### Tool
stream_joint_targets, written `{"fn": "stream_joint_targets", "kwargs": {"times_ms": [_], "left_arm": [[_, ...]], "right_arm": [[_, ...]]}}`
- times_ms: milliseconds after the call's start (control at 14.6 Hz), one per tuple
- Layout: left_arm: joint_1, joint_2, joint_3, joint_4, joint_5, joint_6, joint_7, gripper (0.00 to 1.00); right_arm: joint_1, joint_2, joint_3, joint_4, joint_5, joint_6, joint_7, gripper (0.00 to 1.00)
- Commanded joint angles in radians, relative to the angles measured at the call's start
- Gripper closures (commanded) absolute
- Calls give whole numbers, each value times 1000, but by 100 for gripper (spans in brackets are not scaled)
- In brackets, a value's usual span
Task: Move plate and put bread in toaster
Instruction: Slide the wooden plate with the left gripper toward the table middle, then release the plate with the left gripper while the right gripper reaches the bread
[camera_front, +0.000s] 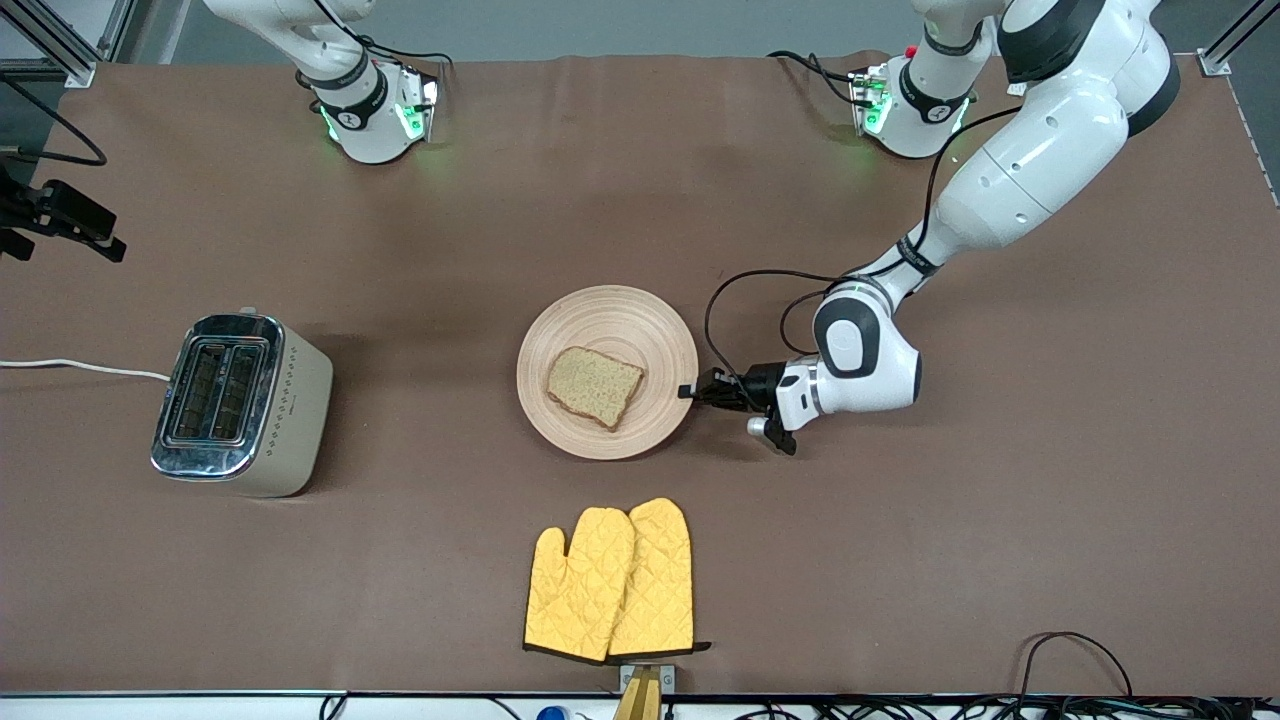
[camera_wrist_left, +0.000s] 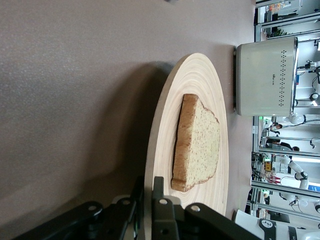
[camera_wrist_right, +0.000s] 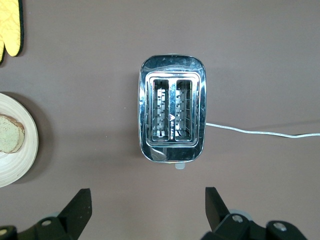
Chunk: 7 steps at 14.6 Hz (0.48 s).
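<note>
the plate move is the step in hand, as i judge it: the plate (camera_front: 607, 371) sits mid-frame in the front view, gripped at its rim toward the left arm's end of the table. the toaster (camera_front: 240, 402) stands at the middle left of that frame, slots empty. the bread (camera_front: 594, 386) lies flat on the plate. next the left gripper likely has to let go of the plate, leaving it where it is. the left gripper (camera_front: 692, 392) is pinched together on the plate's edge; the right gripper (camera_wrist_right: 145, 207) hangs over the toaster, fingers wide apart, holding nothing.
</note>
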Motion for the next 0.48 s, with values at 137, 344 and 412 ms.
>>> {"fn": "stream_joint_targets", "kwargs": {"times_ms": [137,344,412], "left_arm": [[28,-16,-10,6,-32,-5,3,0],[54,-62,-8,15,-23,-3,-54,0],[71,-83,-10,17,-16,-6,-88,0]], "right_arm": [[-10,-25,13,-4,-14,-2,-5,0],[-9,-5,13,-4,-18,-31,-5,0],[-7,2,14,-4,-18,-32,-6,0]]}}
